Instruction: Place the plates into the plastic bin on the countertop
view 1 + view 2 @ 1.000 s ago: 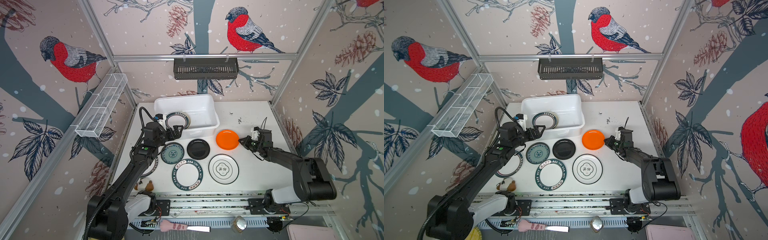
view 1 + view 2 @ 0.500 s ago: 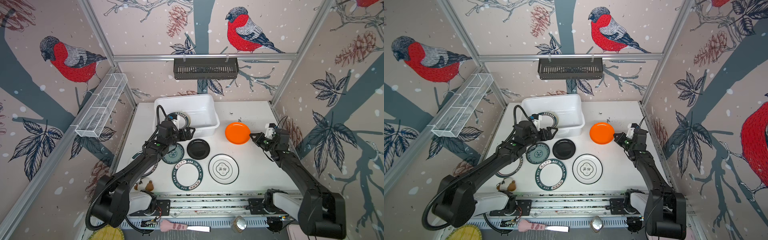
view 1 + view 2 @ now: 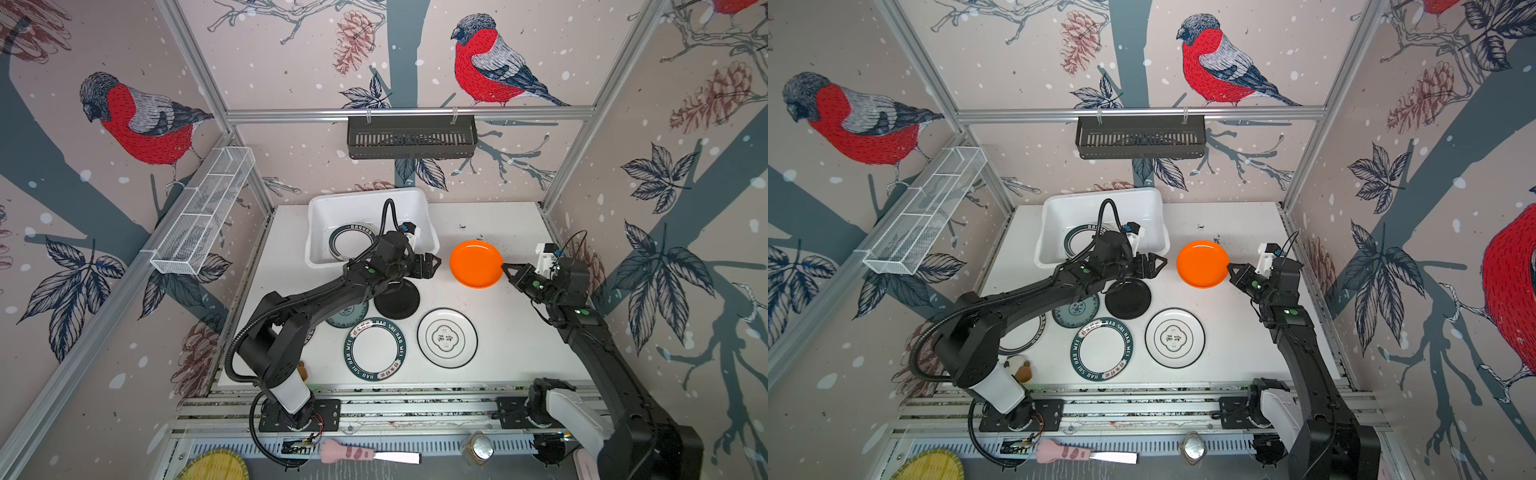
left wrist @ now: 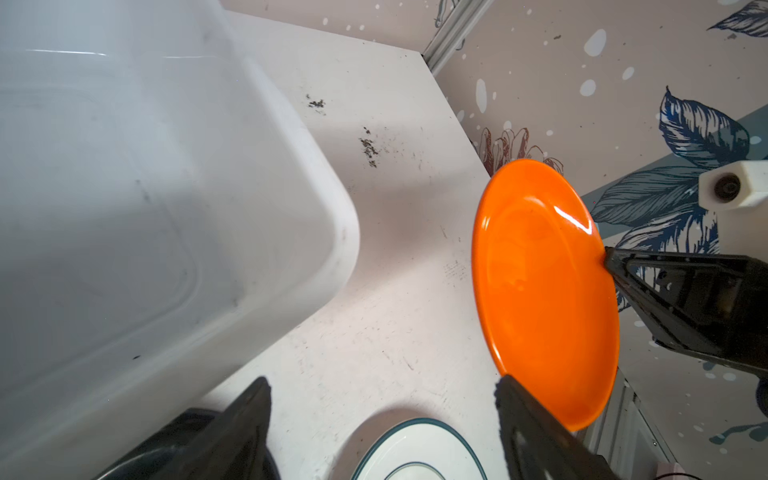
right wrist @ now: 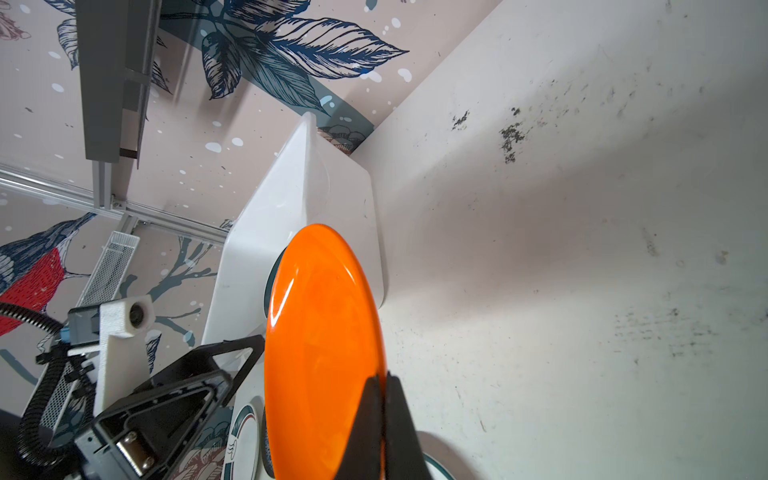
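R gripper [image 3: 504, 268] is pinching the orange plate [image 3: 475, 264] by its rim, jaws shut tight on the edge. In the right wrist view the fingertips [image 5: 368, 415] are clamping the rim w/ the plate standing nearly on edge. The plate is hanging right of frame ctr in both top views. As far as I can judge it's clear of the countertop [image 3: 511, 332], just right of the plastic bin [image 3: 368, 194] but not over it yet.

L gripper [image 3: 434, 264] is pointing at the plate's opposite edge, jaws standing wide apart w/ nothing btwn them. In the left wrist view one finger [image 4: 528, 419] is sitting just beside the plate's rim; contact, can't tell. Looks like a handover is being set up, tho that's a guess.

Progress: only one, a lettered-rim plate [image 3: 353, 244], is lying in the bin, upper ctr of frame. Lying on the countertop:
- black plate [image 3: 397, 302]
- teal patterned plate [image 3: 348, 314], partly under the L arm
- second lettered-rim plate [image 3: 376, 350]
- cream plate [image 3: 447, 338] w/ ctr emblem
- another rimmed plate [image 3: 1023, 336], mostly hidden under the L arm at lower left

Counting the orange one, six are waiting to go in, so it's early days.
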You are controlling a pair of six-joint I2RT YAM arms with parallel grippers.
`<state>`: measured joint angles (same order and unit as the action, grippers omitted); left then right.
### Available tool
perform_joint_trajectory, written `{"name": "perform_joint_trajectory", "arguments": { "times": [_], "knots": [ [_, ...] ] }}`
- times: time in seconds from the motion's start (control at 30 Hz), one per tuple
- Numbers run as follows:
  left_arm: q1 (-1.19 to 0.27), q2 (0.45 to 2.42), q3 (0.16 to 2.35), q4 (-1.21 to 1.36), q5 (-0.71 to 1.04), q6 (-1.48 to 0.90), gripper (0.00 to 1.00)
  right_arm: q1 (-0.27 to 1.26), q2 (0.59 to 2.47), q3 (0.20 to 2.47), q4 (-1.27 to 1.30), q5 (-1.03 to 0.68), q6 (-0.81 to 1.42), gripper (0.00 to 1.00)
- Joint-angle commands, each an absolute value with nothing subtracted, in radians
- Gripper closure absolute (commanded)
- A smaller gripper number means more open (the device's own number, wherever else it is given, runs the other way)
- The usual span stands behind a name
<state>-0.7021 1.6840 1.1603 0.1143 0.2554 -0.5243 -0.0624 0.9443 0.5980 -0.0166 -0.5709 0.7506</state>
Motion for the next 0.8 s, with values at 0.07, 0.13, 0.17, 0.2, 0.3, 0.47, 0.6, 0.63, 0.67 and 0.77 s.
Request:
{"name": "perform_joint_trajectory", "arguments": {
  "times": [0.07,0.13,0.17,0.2,0.3,0.47,0.6,0.63,0.67,0.77],
  "knots": [
    [-0.722,1.752,1.219,0.201,0.328,-0.557,0.23,-0.038,0.934,0.607,0.028,-0.623,0.789,1.00],
    [-0.724,1.767,1.226,0.222,0.347,-0.568,0.30,-0.032,0.933,0.609,0.025,-0.615,0.784,1.00],
    [-0.724,1.774,1.227,0.231,0.356,-0.573,0.34,-0.032,0.935,0.609,0.023,-0.615,0.783,1.00],
    [-0.724,1.779,1.230,0.240,0.365,-0.577,0.37,-0.032,0.935,0.609,0.024,-0.614,0.782,1.00],
    [-0.724,1.790,1.228,0.256,0.380,-0.591,0.47,-0.026,0.937,0.608,0.030,-0.615,0.780,1.00],
    [-0.724,1.799,1.232,0.268,0.392,-0.604,0.55,0.002,0.951,0.614,0.047,-0.614,0.775,1.00],
    [-0.724,1.806,1.233,0.299,0.420,-0.629,0.62,0.031,0.959,0.622,0.051,-0.594,0.767,1.00],
    [-0.724,1.806,1.233,0.307,0.425,-0.637,0.64,0.036,0.959,0.626,0.047,-0.587,0.764,1.00],
    [-0.724,1.804,1.228,0.323,0.435,-0.649,0.66,0.042,0.962,0.630,0.046,-0.582,0.762,0.99],
    [-0.724,1.797,1.211,0.358,0.449,-0.672,0.70,0.056,0.970,0.645,0.048,-0.563,0.757,0.99]
  ]
}}
